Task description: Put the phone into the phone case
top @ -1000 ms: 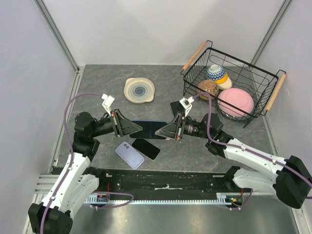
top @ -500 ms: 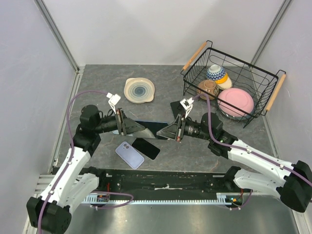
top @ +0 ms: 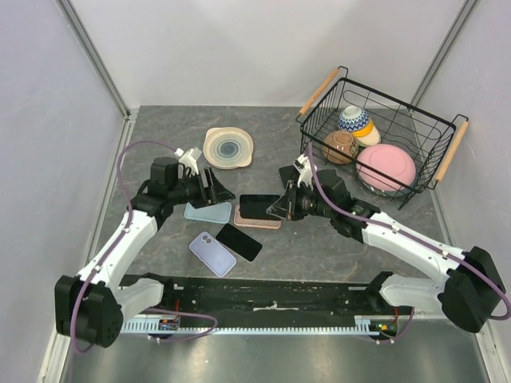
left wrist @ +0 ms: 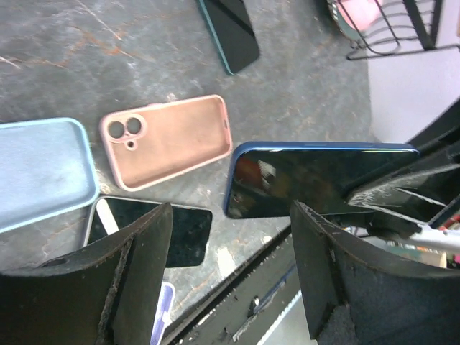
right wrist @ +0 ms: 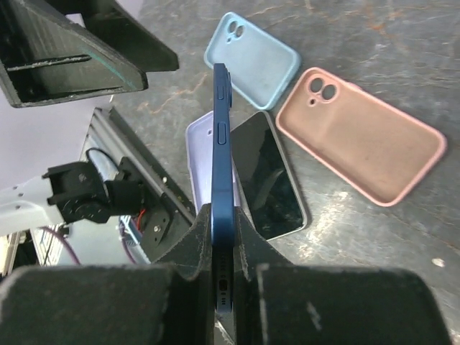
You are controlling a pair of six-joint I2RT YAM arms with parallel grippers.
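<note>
Left gripper (top: 215, 188) has let go of the blue phone (top: 259, 206) it shared with the right gripper (top: 277, 208) a second ago. Its jaws now stand spread wide with nothing between them, and it has drawn back from the pink phone case (top: 257, 221) to hover by the light-blue phone case (top: 207, 212) lying just beside that one. Both cases were covered by the arms and phone earlier and now show. The right gripper stays clenched on one end of the blue phone, which has shifted to sit over the pink phone case, leaving only the case's near rim visible from overhead. Whether the phone touches the case cannot be told. In the left wrist view one end of the phone disappears behind a finger (left wrist: 323, 280). The right wrist view shows the phone only edge-on, with a lavender phone-shaped piece (right wrist: 198, 144) half hidden behind it; phone or case, it cannot be told. A black phone (top: 239, 242) lies screen-up near the pink phone case on the arms' side. A dark phone (left wrist: 230, 29) lies beyond the case. A plate (top: 228, 148) and a wire basket (top: 383, 100) of bowls stand well beyond it.
</note>
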